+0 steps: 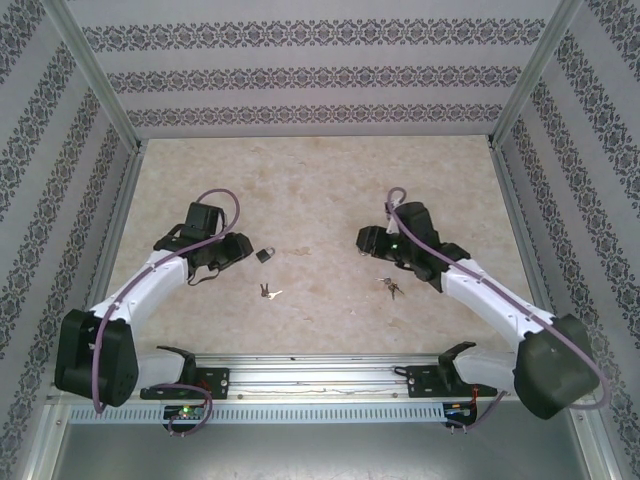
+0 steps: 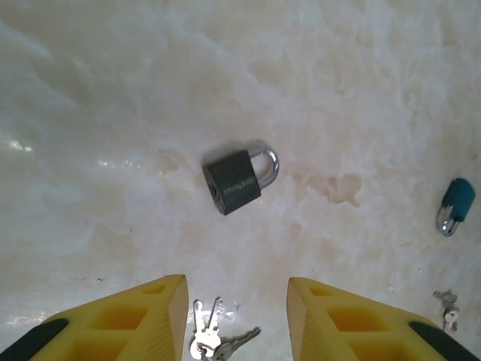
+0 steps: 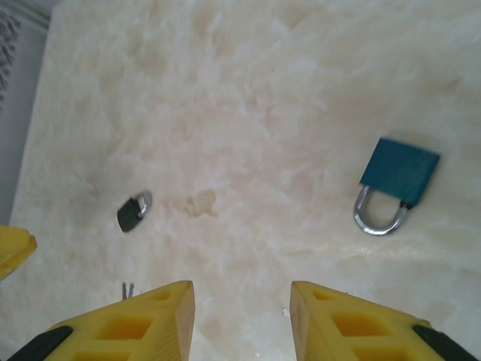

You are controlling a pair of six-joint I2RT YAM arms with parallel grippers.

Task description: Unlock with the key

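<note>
My left tool (image 2: 237, 292) hangs over the pale marbled bench (image 2: 361, 90), jaws apart and holding nothing. The dark grey padlock with a steel shackle (image 2: 234, 180) lies flat just ahead of it. A bunch of silver keys (image 2: 210, 340) lies on the bench below the gap. My right tool (image 3: 240, 295) is also apart and empty, and the teal-blue padlock (image 3: 398, 174) lies ahead to its right.

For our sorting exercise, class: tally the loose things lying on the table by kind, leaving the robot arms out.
Padlocks: 2 (dark grey padlock, blue padlock)
Key bunches: 2 (left key bunch, right key bunch)
Total: 4
</note>
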